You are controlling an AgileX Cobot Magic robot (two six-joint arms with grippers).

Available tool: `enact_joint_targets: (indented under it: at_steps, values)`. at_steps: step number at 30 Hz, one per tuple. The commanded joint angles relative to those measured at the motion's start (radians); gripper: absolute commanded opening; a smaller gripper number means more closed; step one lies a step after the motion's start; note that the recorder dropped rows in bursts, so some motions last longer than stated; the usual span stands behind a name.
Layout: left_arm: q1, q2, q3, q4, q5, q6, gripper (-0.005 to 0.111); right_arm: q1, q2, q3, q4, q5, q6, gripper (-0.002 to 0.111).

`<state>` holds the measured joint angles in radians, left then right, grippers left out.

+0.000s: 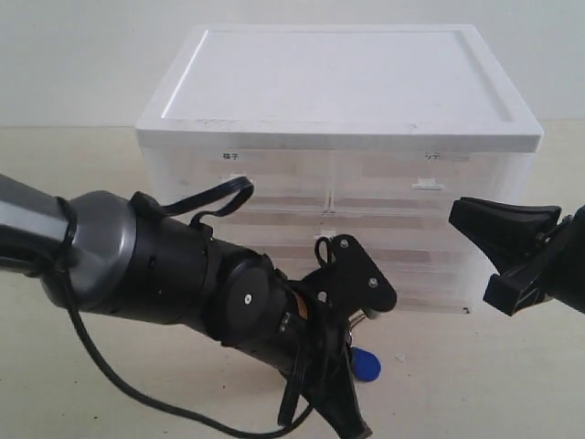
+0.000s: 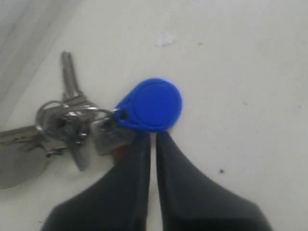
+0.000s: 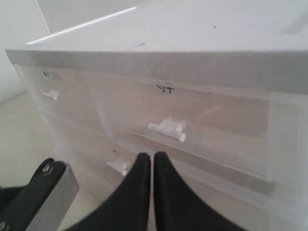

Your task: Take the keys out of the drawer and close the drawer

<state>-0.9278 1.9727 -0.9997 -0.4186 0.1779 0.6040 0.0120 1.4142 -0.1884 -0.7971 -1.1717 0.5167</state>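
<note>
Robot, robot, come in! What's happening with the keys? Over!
Left gripper shut, tips at the blue fob. Right gripper shut, facing the drawers. Keys out, lying on the table. Drawers look closed; nothing seen in the way.

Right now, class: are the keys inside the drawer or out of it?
Out: the keys lie on the tabletop, in front of the drawer cabinet.

Silver-grey keys point(image 2: 62, 122) carry a bright blue fob point(image 2: 153, 105), lying just ahead of the black left claw point(image 2: 153, 136) on an off-white, faintly speckled table point(image 2: 240, 57). Before the black right claw point(image 3: 152, 157): translucent white cabinet point(image 1: 338, 82), white handles point(image 3: 168, 129).
</note>
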Motion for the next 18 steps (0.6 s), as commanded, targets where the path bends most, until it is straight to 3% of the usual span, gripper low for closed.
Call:
enact_joint_targets:
  at_steps: [1,11,18]
  values:
    - [-0.047,-0.002,0.009,-0.01,-0.041,0.019,0.004,-0.002,0.004,-0.003,0.001,0.001,0.001,0.0]
    - [0.044,0.109,-0.112,-0.01,-0.006,0.014,0.004,-0.002,0.004,-0.003,0.001,-0.009,0.008,0.0]
    - [0.047,0.111,-0.161,-0.01,0.0,0.016,0.004,-0.002,0.004,-0.003,0.001,-0.012,0.008,0.0]
